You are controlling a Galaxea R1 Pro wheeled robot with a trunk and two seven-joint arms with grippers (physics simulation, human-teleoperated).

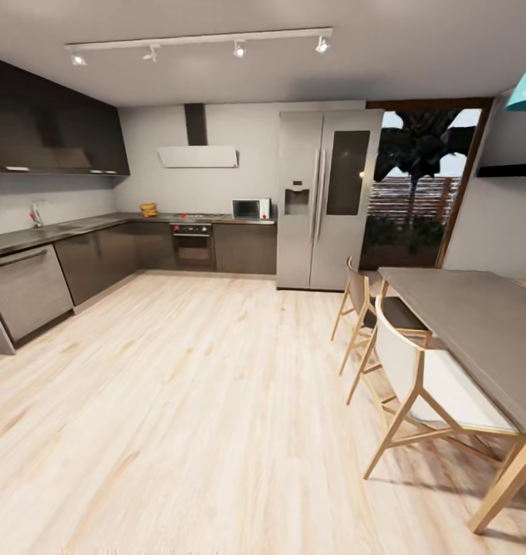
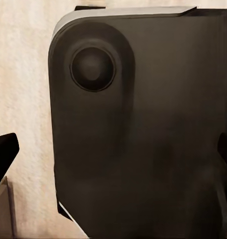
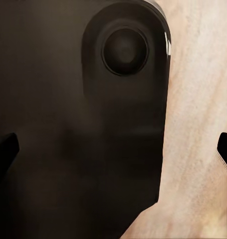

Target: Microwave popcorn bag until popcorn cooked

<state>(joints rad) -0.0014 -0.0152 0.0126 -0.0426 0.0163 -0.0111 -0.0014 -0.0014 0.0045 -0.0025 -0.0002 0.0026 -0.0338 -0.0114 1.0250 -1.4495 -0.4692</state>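
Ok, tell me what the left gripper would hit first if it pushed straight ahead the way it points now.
Most likely the dark rounded panel with a round knob-like disc, probably part of the robot's own body. It lies between the fingers of the left gripper, with wooden floor beside it. Depth is unclear.

Open wood floor [image 1: 178, 385] leads to the countertop [image 1: 78, 227]; chairs [image 1: 417, 385] crowd right.

The head camera looks forward across the wooden floor [image 1: 217, 401] to the far microwave [image 1: 251, 208]. Both wrist cameras face down, close above the robot's dark base [image 2: 143, 139], sharing that floor.
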